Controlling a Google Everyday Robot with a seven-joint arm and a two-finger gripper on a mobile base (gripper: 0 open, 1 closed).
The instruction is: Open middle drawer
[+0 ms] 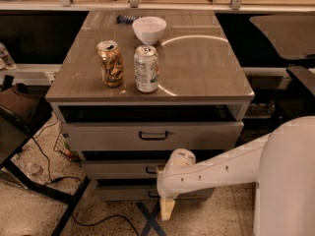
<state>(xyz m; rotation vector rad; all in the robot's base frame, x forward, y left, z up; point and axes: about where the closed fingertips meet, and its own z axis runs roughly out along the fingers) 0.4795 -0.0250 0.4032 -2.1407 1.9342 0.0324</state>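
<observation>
The middle drawer [115, 169] lies below the front edge of the desk [206, 68], long axis left to right, with its black handle [151, 169] near the centre. The end effector [167, 211] hangs just below and slightly right of that handle, pointing downward; released or clenched, I cannot tell.

Drawers: three, stacked under the counter [206, 68]: top drawer [98, 136], middle drawer [118, 170], bottom drawer [123, 193]. Black handles: three, one per drawer, the lower two partly hidden. Cans on counter: two, a gold can [111, 63] and a white-and-green can [146, 68], just beside each other, upper centre-left. Bowl [149, 29]: one, white, upper centre. Small dark item [125, 18] behind bowl: one. Arm [221, 173]: one, lower right. Claw [167, 208]: one, bottom centre, before the bottom drawer.
</observation>
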